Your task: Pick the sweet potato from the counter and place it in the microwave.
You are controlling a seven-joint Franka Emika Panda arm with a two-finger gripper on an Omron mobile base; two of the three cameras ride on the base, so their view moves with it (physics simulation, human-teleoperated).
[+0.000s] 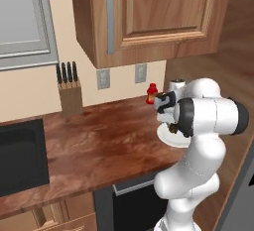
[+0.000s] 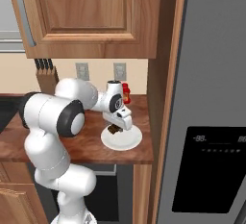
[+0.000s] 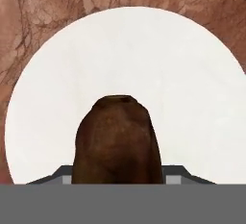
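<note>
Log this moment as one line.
phase: grasp | gripper around sweet potato over white plate | counter | microwave: unreached

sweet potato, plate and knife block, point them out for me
sweet potato (image 3: pixel 116 141), hand view, middle of its brown body
plate (image 2: pixel 126 143), right base view, bare white front part
knife block (image 1: pixel 71 102), left base view, wooden front face

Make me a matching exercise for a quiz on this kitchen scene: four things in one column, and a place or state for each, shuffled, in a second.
Things:
1. sweet potato
2. white plate
3. knife block
4. red bottle

Places:
A. at the back wall, below the left outlet
B. between the fingers of the hand, over the plate
C. behind the hand, near the back wall
D. flat on the counter, under the hand

Pairs: 1-B, 2-D, 3-A, 4-C
</note>
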